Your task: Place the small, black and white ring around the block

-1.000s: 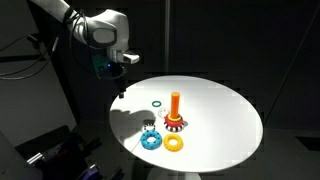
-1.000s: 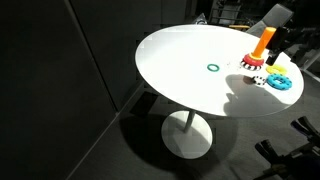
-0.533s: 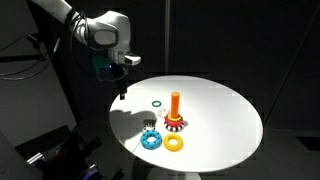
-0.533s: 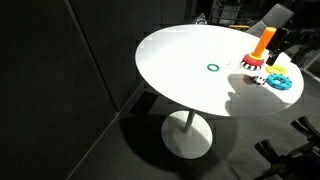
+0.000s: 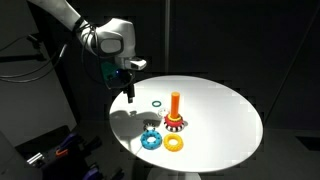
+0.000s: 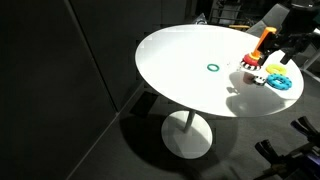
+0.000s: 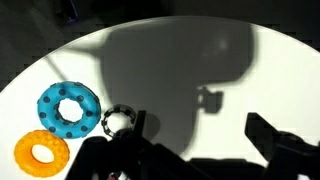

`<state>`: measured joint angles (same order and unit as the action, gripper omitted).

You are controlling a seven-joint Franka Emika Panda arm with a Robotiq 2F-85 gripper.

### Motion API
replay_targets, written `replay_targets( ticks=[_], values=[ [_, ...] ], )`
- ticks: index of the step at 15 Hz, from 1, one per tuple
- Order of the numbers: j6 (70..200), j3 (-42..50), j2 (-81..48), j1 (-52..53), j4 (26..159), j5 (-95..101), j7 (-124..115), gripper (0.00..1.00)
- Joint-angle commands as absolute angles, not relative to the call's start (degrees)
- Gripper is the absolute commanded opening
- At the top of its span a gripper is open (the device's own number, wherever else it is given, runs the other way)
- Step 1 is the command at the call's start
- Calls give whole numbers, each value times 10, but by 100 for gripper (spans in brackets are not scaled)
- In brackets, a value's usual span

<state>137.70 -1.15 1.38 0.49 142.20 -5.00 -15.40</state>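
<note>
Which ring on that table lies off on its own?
The thin dark green ring, lying apart; the blue ring, yellow ring and red ring crowd together by the orange post.

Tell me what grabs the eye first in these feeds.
The slim upright orange cylinder post stands out on the brightly lit round white table, with a red ring at its base. Nearer the table edge lie a blue ring and a yellow ring, with the tiny black and white ring beside the blue one. The dark gripper hangs above the table, open and empty.
</note>
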Motion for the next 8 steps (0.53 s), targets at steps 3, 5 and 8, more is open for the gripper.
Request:
replay_targets(
  ticks=[3,5,8],
  values=[
    [1402,0,-54,0,1377,-20,-125,100],
    [1398,4,-74,-1,1359,-15,-108,100],
    [1390,11,-98,-4,1334,-10,-77,100]
  ],
)
